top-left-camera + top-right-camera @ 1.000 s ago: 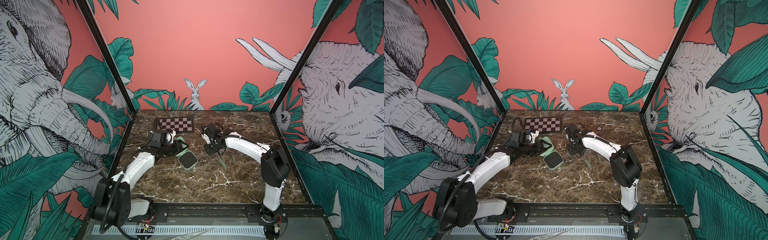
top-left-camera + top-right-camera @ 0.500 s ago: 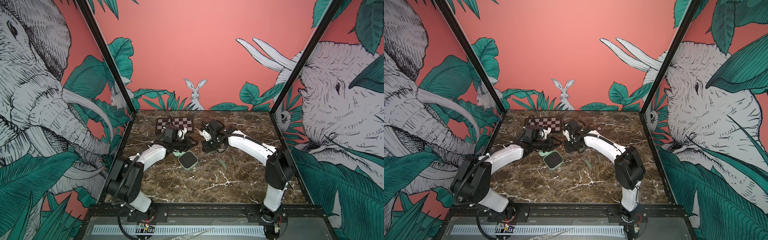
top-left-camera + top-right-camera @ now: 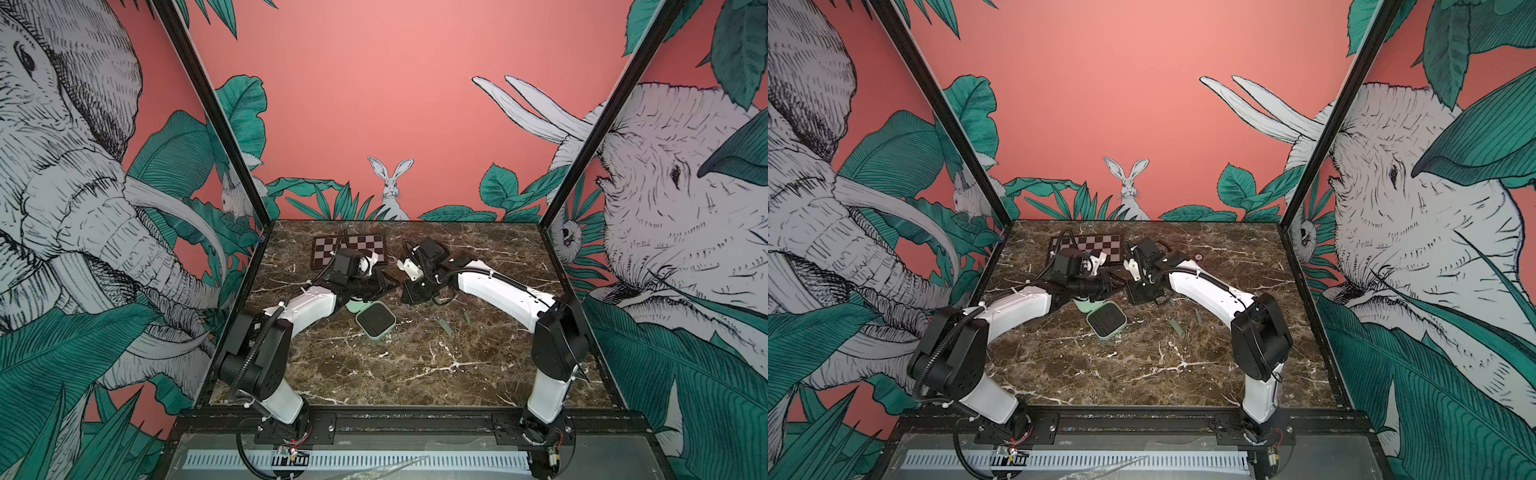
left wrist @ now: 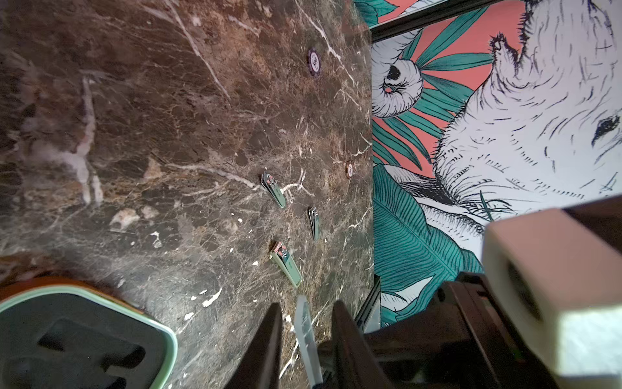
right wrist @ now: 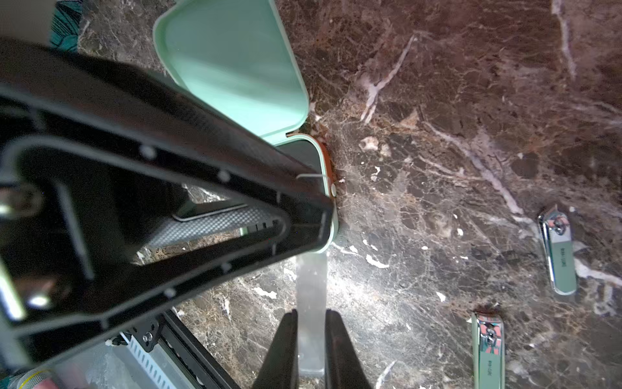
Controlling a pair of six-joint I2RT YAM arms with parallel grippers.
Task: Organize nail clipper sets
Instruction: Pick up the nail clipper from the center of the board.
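Early days: the open mint-green plastic case (image 4: 165, 336) looks empty, three green-and-chrome clippers (image 4: 286, 264) lie loose mid-counter (image 3: 415, 374), the right tool (image 5: 310, 315) clamps a slim pale file (image 5: 311, 279), and the left tool (image 4: 306, 306) has its jaws slightly apart around it.

You're seeing a mint-green case (image 5: 235, 60) with a dark tray (image 3: 375, 320), green-and-chrome clippers (image 4: 286, 264), a brown-and-pale chequered board (image 3: 361, 243) and a brown table (image 3: 415, 365) veined white; the blurred file (image 5: 311, 296) is looking pale grey, possibly translucent.
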